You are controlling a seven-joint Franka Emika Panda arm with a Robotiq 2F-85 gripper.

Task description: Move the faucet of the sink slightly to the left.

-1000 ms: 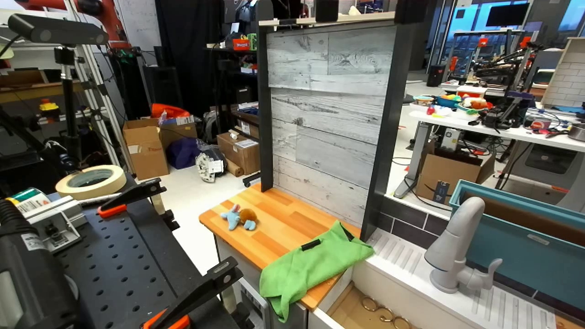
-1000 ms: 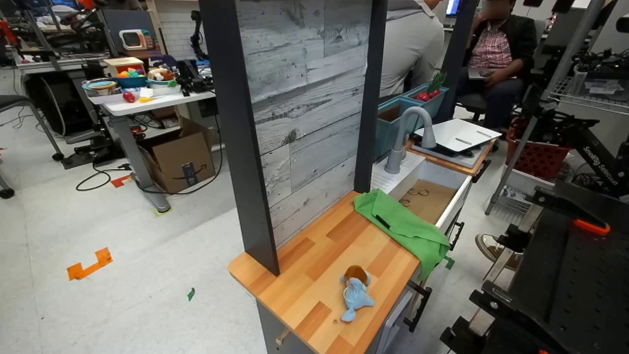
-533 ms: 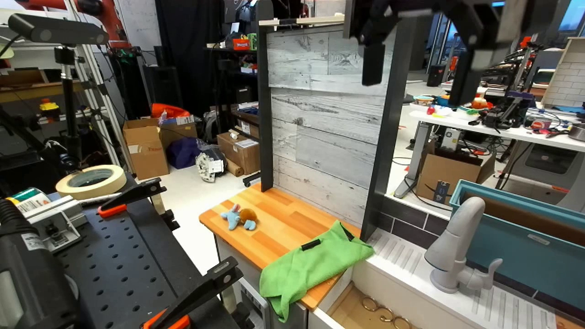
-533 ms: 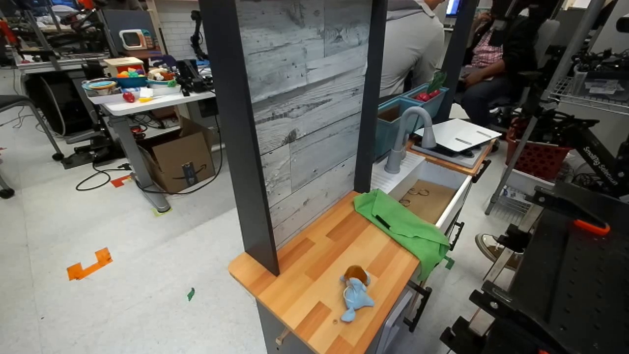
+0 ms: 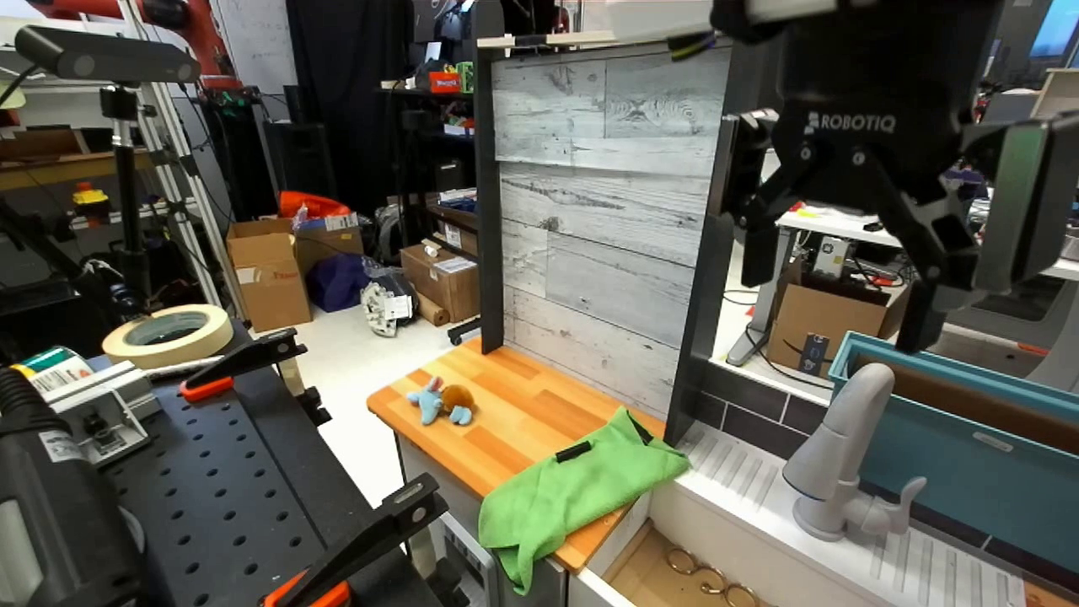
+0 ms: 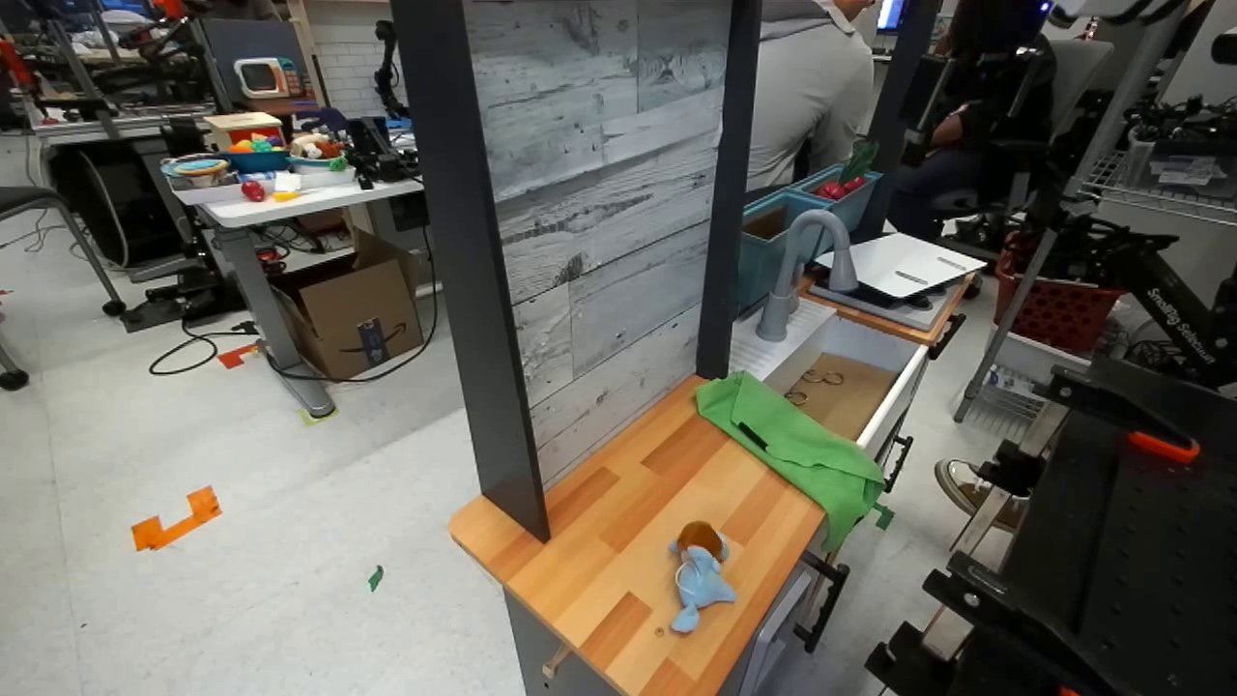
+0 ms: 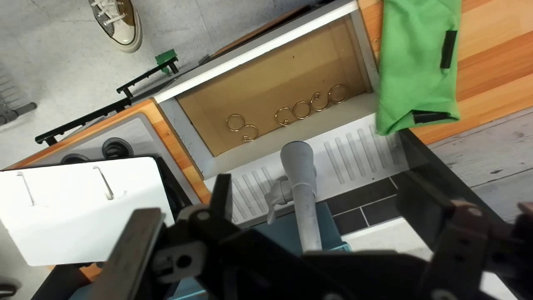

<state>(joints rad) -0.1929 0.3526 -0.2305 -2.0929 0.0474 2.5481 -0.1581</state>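
Above the sink [image 7: 258, 53], the black hand [image 5: 837, 309] was held with its two fingers spread wide, their tips pointed downward. In an exterior view, a gap was seen between the fingertips and the faucet [image 5: 834, 459] below; in the wrist view, the faucet was framed between the fingers. It was set upright on the ribbed white ledge [image 7: 358, 154] of the sink, its arched spout turned toward the sink's hollow and its small lever placed at the side.

Inside the sink, gold-coloured wire rings [image 7: 310, 107] were strewn over the brown bottom, near the wall closest to the faucet. Just behind the faucet, a teal planter box [image 5: 969, 480] was placed. To one side of the sink, a white board [image 7: 91, 225] was laid, its edge near two round black knobs [image 7: 117, 148]; to the opposite side, a green cloth [image 5: 582, 497] was draped over the end of the wooden counter [image 6: 580, 551], with one part let down past the edge. Farther along the wood, a blue and brown plush toy [image 6: 701, 580] was laid, apart from the cloth.

At the back of the counter, a grey plank panel [image 6: 609, 193] was held upright in a dark frame [image 6: 466, 242]. Beyond it, a white table [image 6: 319, 201] was crowded with small colourful things [image 6: 253, 145].
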